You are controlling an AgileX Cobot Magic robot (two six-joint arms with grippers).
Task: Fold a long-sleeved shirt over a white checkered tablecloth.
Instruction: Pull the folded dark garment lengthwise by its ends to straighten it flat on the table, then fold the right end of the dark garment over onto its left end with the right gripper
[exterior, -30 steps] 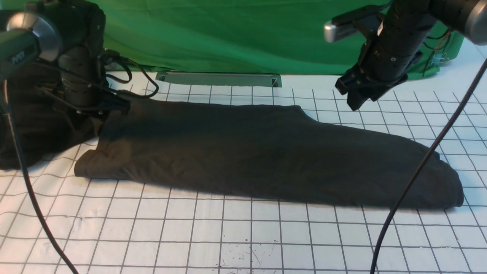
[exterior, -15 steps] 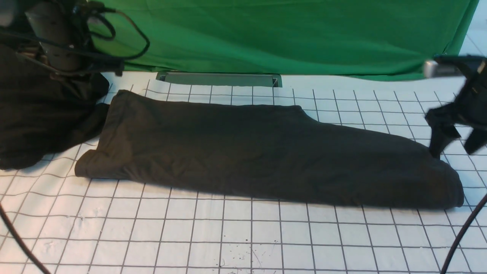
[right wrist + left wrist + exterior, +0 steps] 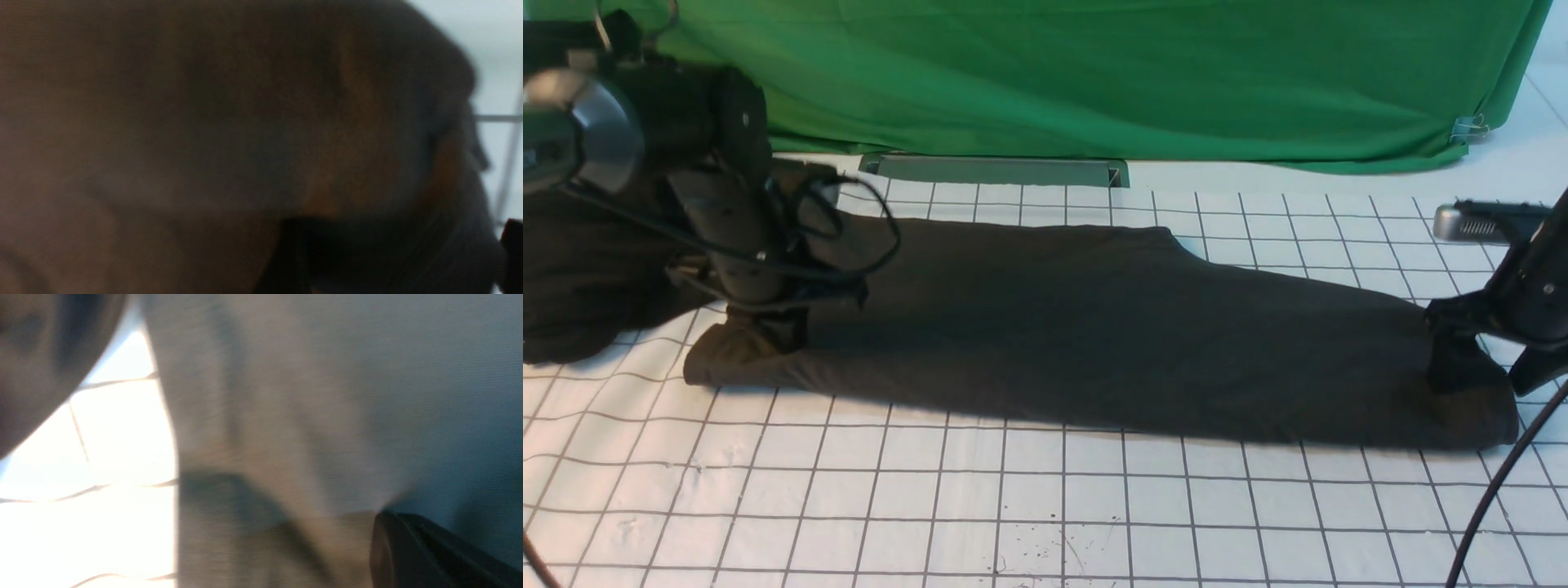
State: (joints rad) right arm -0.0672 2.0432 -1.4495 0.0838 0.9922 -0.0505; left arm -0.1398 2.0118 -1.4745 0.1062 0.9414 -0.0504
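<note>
Both arms have dropped onto the dark brownish-black long-sleeved shirt [image 3: 1094, 327], a long band on the white checkered tablecloth [image 3: 1045, 506]. Front view: left gripper [image 3: 765, 335] pinches its left end, jaws closed; right gripper [image 3: 1494, 371] straddles the right end, jaws open, and may catch only the top layer, spoiling the fold. Left wrist view: puckered cloth. Right wrist view: blur, layers hidden

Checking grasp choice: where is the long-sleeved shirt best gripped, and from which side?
Probably at its two short ends, from above. The long-sleeved shirt lies flat as a long band on the white checkered tablecloth; only its rounded end folds offer fabric to pinch. The left gripper is shut on the left end; the right gripper straddles the right end, open.
</note>
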